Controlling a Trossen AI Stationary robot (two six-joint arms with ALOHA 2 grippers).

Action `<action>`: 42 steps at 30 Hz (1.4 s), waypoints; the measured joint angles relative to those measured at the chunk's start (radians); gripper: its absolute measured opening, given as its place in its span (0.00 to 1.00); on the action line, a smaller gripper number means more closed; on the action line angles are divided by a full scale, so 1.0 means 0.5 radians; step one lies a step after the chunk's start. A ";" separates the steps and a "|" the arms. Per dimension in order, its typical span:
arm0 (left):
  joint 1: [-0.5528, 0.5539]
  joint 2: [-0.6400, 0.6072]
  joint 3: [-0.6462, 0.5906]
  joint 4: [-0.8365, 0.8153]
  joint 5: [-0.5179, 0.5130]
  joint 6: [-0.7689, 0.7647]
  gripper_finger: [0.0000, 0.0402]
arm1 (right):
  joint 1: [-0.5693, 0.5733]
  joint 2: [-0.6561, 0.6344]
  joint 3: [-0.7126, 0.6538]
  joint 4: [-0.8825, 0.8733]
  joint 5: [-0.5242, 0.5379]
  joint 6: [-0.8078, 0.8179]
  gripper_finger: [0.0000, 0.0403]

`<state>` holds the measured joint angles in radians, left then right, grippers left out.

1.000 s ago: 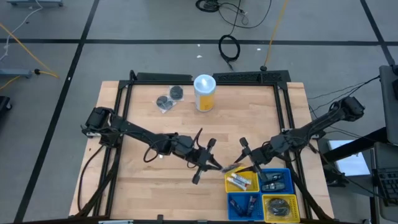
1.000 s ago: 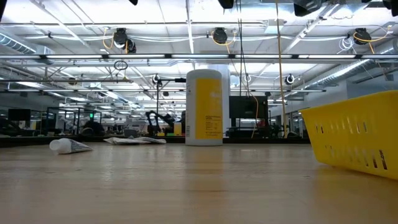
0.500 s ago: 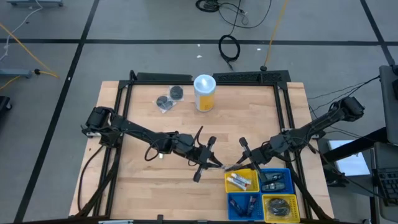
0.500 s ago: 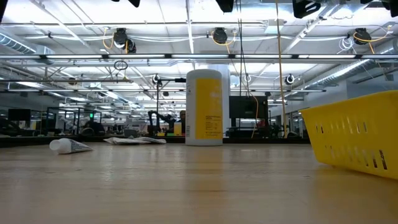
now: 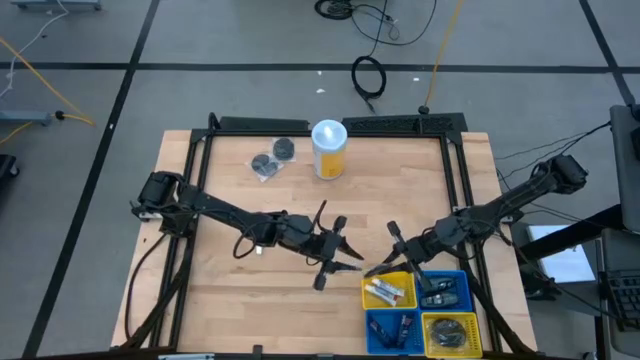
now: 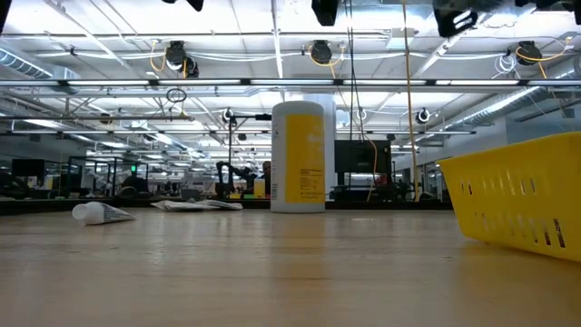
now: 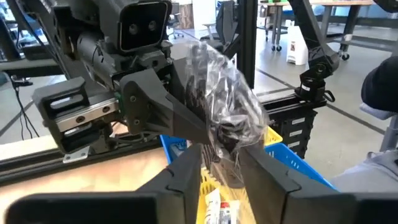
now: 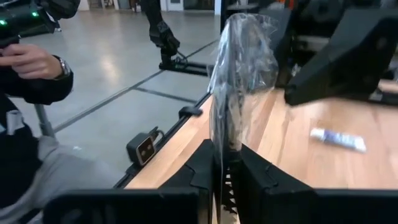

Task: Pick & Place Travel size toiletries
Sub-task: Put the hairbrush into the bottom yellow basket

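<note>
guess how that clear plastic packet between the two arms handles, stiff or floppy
Probably floppy: the clear packet is crinkled film that stands creased above the right gripper, whose fingers pinch its lower edge. Likely light, since so thin a pinch holds it up. Possibly slippery: the film looks glossy, and the left gripper has opened.

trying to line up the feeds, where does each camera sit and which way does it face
High: overhead, straight down on the table; both arms show.
Low: table height, facing the canister and yellow basket; arm parts at the upper edge.
Left wrist: behind the left tool, facing the right tool's clear packet.
Right wrist: behind the right tool, shut on the packet.
Shared: both wrist views show that packet.
</note>
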<state>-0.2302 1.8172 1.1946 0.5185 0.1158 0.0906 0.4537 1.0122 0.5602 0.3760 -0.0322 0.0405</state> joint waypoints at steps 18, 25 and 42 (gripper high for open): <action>0.002 0.000 -0.001 -0.105 -0.251 -0.048 0.33 | 0.481 -0.157 0.541 -1.708 0.272 0.925 0.05; 0.002 0.000 -0.001 -0.104 -0.251 -0.049 0.33 | 0.700 0.030 0.772 -2.073 -0.038 1.293 0.05; 0.002 0.000 -0.001 -0.101 -0.251 -0.049 0.33 | 1.016 0.399 0.800 -2.269 -0.567 2.333 0.05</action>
<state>-0.2291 1.8172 1.1942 0.4682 -0.0097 0.0662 0.9615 1.2118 0.9600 -0.7585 -0.3157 1.2069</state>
